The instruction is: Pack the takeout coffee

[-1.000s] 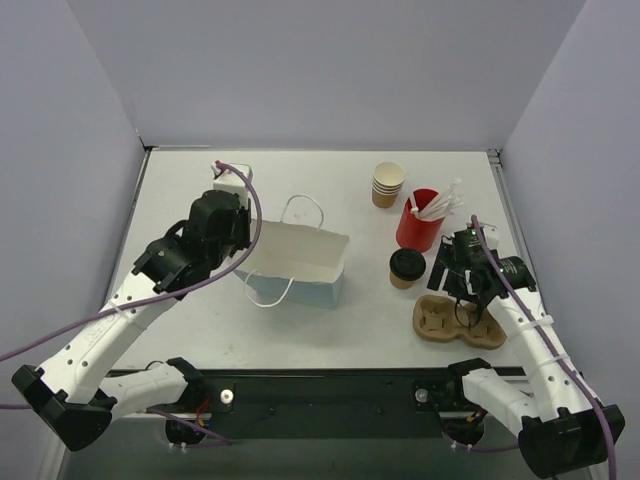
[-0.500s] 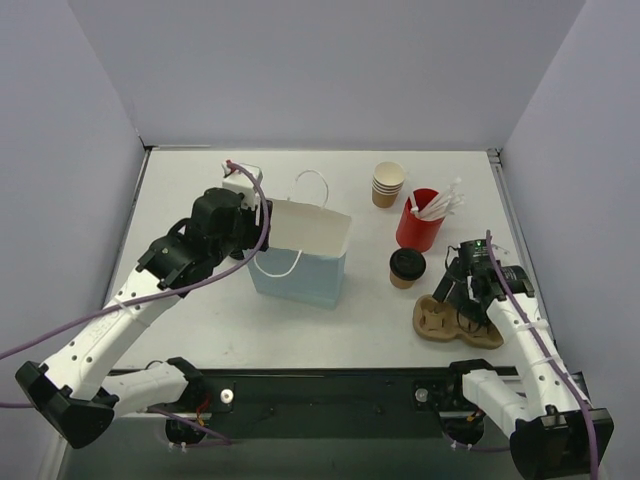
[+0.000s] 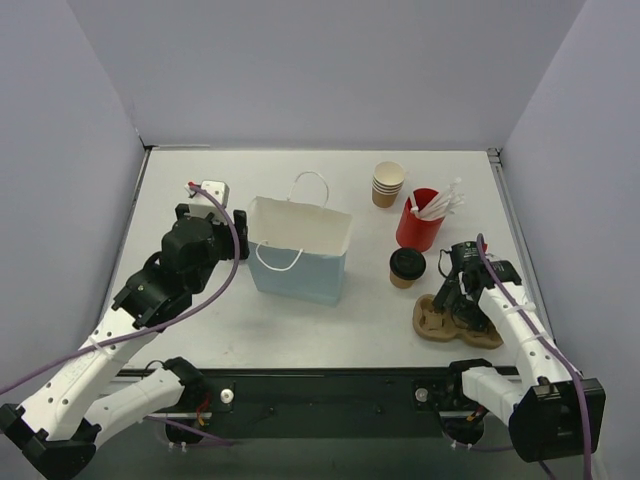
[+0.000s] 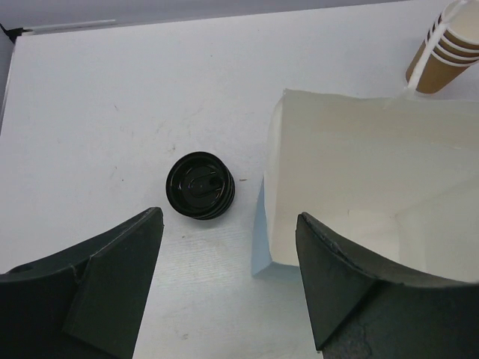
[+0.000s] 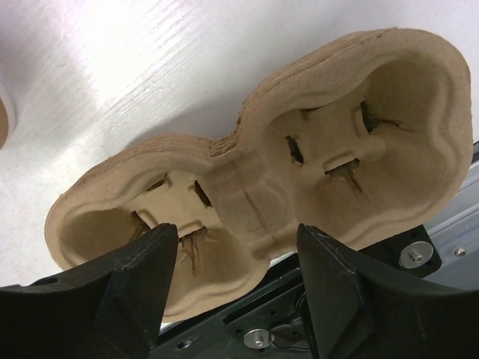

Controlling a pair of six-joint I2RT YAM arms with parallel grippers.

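The takeout coffee (image 3: pixel 407 267), a small brown cup with a black lid, stands right of the light blue paper bag (image 3: pixel 300 252). The bag is upright with its mouth open, and its white inside (image 4: pixel 359 179) shows in the left wrist view. My left gripper (image 3: pixel 238 225) (image 4: pixel 228 288) is open just left of the bag, with the bag's near corner between its fingers and nothing held. My right gripper (image 3: pixel 462 300) (image 5: pixel 236 288) is open low over the brown moulded cup carrier (image 3: pixel 458 324) (image 5: pixel 262 187). Its fingers straddle the carrier's narrow middle.
A stack of black lids (image 4: pixel 200 185) lies on the table left of the bag, hidden under my left arm in the top view. At the back right stand a stack of lidless brown cups (image 3: pixel 388 184) (image 4: pixel 441 56) and a red cup (image 3: pixel 420 220) holding white sticks.
The bag was tipped and held by my left gripper; now it stands upright, let go, and that gripper has opened and drawn back left. My right gripper dropped onto the carrier, its jaws narrowing.
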